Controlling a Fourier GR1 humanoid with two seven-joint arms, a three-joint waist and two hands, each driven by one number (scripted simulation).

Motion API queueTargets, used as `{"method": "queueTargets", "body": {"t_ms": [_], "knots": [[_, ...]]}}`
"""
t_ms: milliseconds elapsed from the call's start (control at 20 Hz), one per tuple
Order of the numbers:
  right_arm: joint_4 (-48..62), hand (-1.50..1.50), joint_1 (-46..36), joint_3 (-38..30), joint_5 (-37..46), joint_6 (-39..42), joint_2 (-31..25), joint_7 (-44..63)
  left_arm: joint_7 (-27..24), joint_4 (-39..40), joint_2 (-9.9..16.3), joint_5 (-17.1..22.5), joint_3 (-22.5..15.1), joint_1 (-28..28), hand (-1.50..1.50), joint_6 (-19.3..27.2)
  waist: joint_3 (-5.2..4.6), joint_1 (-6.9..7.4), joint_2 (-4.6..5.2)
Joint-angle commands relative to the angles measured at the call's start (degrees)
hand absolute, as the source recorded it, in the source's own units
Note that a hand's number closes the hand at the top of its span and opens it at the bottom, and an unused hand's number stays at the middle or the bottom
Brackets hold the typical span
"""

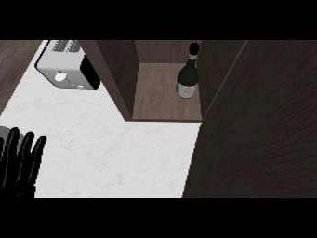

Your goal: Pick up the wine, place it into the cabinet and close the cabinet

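The wine (188, 74) stands upright inside the cabinet (120, 74), on its brown wooden floor, close to the right inner wall. It is a dark glass bottle with a slim neck, rounded shoulders and a pale label low on its body. The cabinet is built of dark wood with a fine grain; a broad dark panel (270, 130) fills the right side of the head view, probably its open door, though the angle makes that hard to confirm. The surface (113, 148) is white stone with faint grey veining. At its far left sits a toaster (68, 65), a boxy white-and-black shape with slots on top. The left hand (11, 162) shows at the lower left edge, its black fingers straight, pointing up and holding nothing.
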Motion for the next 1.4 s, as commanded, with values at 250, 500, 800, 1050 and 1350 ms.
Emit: {"method": "queueTargets", "body": {"t_ms": [250, 500, 800, 1050, 1350], "knots": [[-4.47, 1.50, -4.97, 19.09, 10.88, -9.18, 8.39, 9.19, -2.34, -5.84, 6.86, 8.27, 14.54, 15.26, -1.50, -11.55, -0.08, 0.25, -0.14], [-0.60, 1.50, -15.62, 26.91, 19.20, -18.20, 8.68, 10.79, -5.61, -0.16, 7.42, 9.98, 20.48, 19.36, -1.50, -19.89, -0.17, 0.45, -0.10], [11.47, 1.50, -30.42, 28.55, 22.84, -28.55, 8.73, 9.13, -4.98, -1.69, 9.64, 13.87, 29.55, 25.22, -1.50, -27.95, -0.08, 1.19, 0.08], [19.89, 1.50, -43.28, 27.93, 19.55, -39.58, 8.75, 12.03, -1.68, -4.33, 9.32, 16.86, 34.40, 27.57, -1.50, -29.88, -0.01, 1.18, 0.09], [33.37, 1.50, -52.50, 21.19, 16.40, -41.00, 8.75, 6.17, -0.03, -2.93, 7.14, 17.11, 37.88, 29.81, -1.50, -35.13, 0.03, 1.01, 0.24]]}}
